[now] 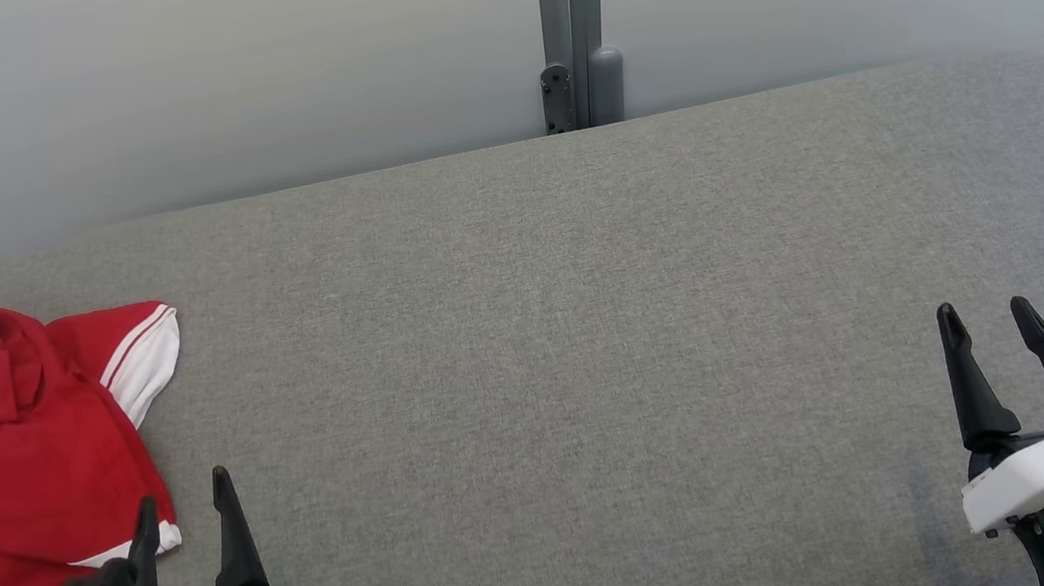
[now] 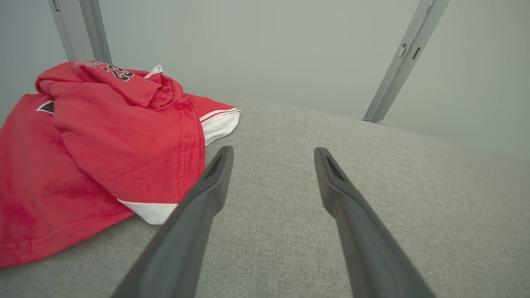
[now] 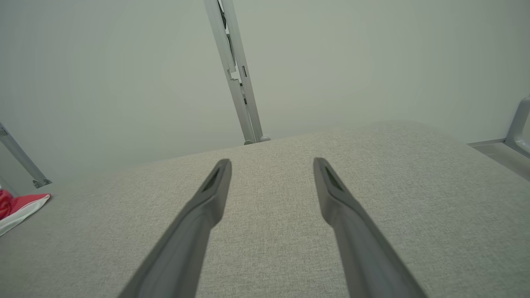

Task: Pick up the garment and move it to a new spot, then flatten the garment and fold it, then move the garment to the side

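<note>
Grey padded surface [image 1: 587,325] | red garment [image 1: 7,441] crumpled, just beside left gripper [image 1: 183,489]

A crumpled red garment [image 1: 7,441] was heaped at the left end of the grey cushion [image 1: 567,327], blocking that corner. Right of the garment, flat fabric stretched open to the far end. Behind the garment, a pale wall [image 1: 203,93] and a metal post [image 1: 575,24] closed the back edge.

Looks like a lab or test bay: bare pale wall panels [image 1: 202,83] joined by a grey metal post [image 1: 573,4], one broad table [image 1: 587,325] covered in grey cloth.
</note>
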{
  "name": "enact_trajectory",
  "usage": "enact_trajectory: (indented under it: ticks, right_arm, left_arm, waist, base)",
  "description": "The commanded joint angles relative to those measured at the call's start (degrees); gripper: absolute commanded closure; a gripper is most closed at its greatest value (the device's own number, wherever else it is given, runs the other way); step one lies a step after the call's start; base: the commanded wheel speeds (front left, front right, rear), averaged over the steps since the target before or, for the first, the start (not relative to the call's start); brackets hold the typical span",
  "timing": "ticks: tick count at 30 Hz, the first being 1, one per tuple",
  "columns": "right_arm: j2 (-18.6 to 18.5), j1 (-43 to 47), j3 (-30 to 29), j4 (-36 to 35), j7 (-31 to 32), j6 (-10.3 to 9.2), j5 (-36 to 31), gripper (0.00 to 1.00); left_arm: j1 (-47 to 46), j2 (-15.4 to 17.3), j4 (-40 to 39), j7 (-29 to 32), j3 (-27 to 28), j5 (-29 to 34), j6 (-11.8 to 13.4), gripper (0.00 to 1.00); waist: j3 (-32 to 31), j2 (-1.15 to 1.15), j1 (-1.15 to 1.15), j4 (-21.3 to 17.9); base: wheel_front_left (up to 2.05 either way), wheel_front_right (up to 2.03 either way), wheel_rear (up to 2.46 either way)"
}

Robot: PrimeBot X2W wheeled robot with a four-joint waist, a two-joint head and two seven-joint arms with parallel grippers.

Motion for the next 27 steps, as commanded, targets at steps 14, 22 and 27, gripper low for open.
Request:
enact_trajectory:
  ticks: [14, 22, 27]
  right_arm:
    - [-0.7, 0.8, -0.7, -0.4, -2.1, 0.09, -6.3, 0.00]
    - [-0.7, 0.8, -0.7, -0.4, -3.0, 0.10, -8.6, 0.00]
    - [-0.4, 0.9, -1.2, -0.4, -3.5, 0.10, -9.1, 0.00]
  left_arm:
    - [0.6, 0.6, 0.3, -2.1, 0.5, 8.2, 0.0, 0.00]
    - [0.2, 0.4, 0.4, -2.9, 0.6, 11.9, 0.1, 0.00]
    - [0.5, 0.4, 0.5, -3.5, 1.0, 14.0, 0.1, 0.00]
  waist:
    - [-0.2, 0.00, 0.00, 0.2]
    - [-0.2, 0.00, 0.00, 0.3]
    - [-0.3, 0.00, 0.00, 0.5]
  base:
    - [0.00, 0.00, 0.00]
    - [0.00, 0.00, 0.00]
    - [0.00, 0.00, 0.00]
